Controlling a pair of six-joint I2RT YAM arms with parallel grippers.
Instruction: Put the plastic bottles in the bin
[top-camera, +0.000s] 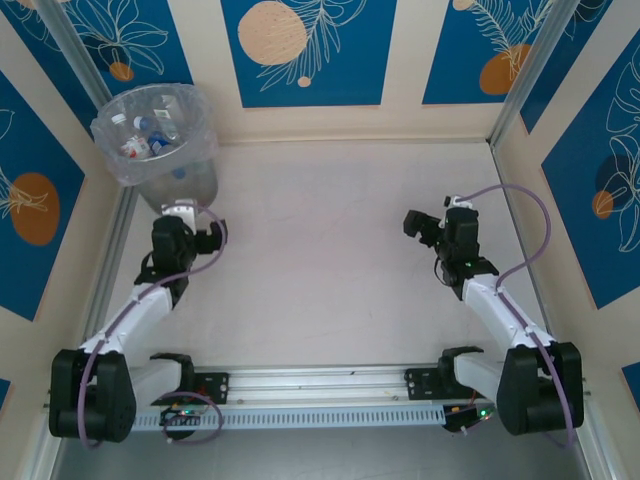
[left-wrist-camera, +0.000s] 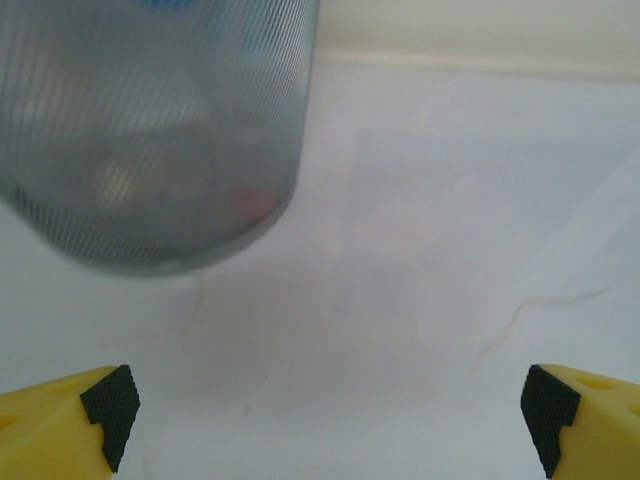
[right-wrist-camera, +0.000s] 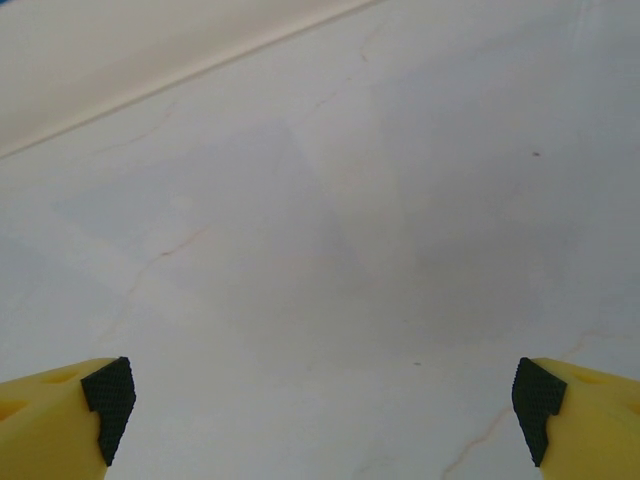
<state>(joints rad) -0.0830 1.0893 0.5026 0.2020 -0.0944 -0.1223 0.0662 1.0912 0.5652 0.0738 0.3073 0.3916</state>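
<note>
1. In the top view the bin stands at the table's 10 o'clock corner. The plastic bottles lie inside it, with white and blue caps and a red label visible through the open mouth.
2. The left wrist view shows the bin from the side. Its ribbed, hazy wall sits at 11 o'clock, and the blue and reddish blurs behind it are too vague to tell apart.
3. From above, the left gripper sits just at the bin's 6 o'clock, near its base. Its own camera shows the gripper released, yellow fingers spread wide, with bare table between them and the bin.
4. The right gripper hangs at the table's 3 o'clock, well apart from the bin. Its wrist view shows it released too, with the fingers wide over bare table and the wall's foot crossing at 11 o'clock.
</note>
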